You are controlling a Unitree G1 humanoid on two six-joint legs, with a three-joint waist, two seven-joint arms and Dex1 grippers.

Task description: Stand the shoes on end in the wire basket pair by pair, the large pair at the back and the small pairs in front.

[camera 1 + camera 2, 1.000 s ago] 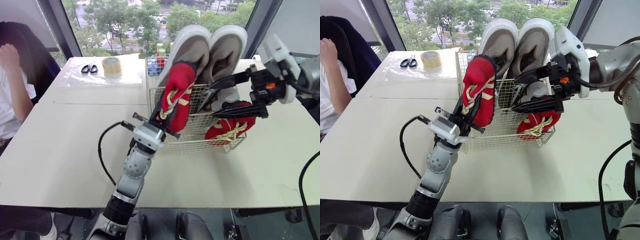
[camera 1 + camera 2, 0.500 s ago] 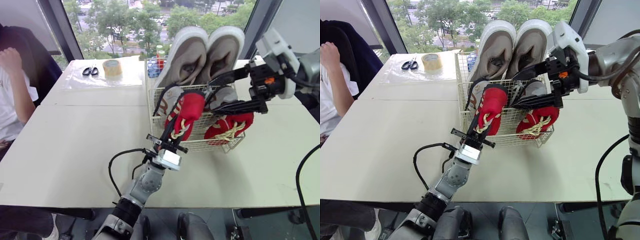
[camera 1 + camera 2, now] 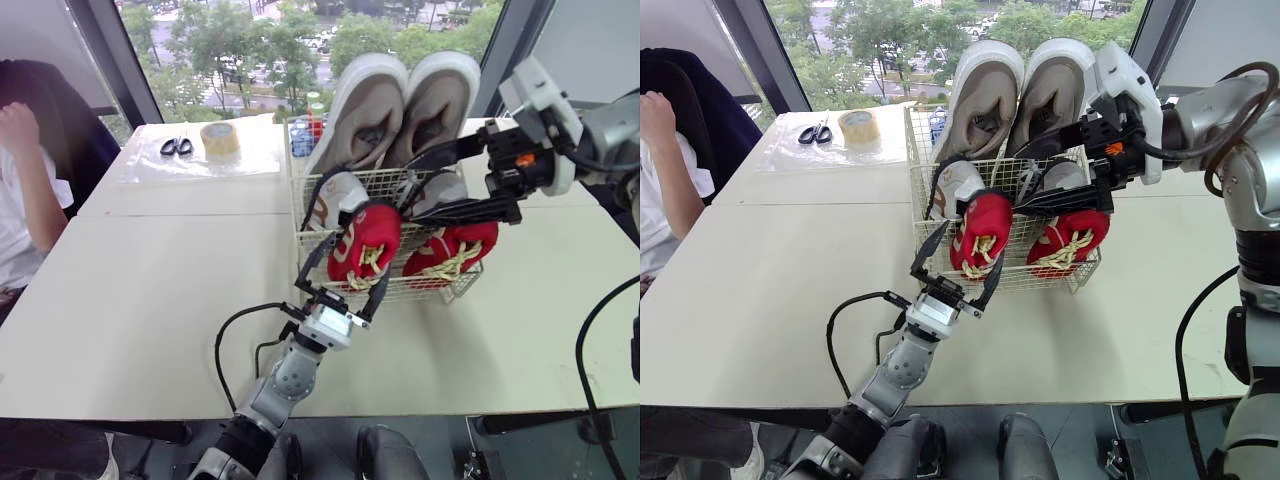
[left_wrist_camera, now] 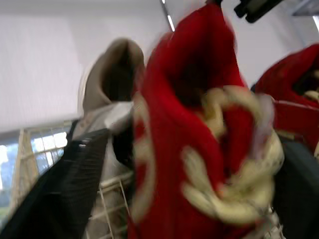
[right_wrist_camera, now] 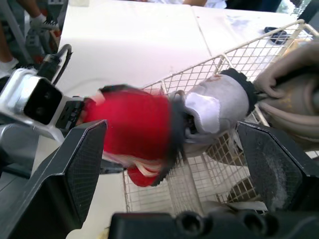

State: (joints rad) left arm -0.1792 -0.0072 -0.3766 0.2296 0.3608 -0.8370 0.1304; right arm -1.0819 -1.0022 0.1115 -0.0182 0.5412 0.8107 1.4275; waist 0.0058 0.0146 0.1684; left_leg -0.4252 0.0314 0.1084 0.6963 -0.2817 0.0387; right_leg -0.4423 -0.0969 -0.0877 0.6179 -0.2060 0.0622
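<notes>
Wire basket (image 3: 436, 289) | grey pair (image 3: 400, 100) back, red shoes (image 3: 366, 243) front | left claw (image 3: 970, 246) released | right claw (image 3: 1016, 184) released

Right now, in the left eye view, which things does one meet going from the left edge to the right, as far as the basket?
person → scissors → tape roll → wire basket

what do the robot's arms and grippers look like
Left arm is jointed silver-grey metal with a looping black cable and a pale block at the wrist. Right arm is grey, with a white rounded wrist housing and an orange mark on the black gripper body. Both the left gripper and right gripper have two black fingers.
</notes>
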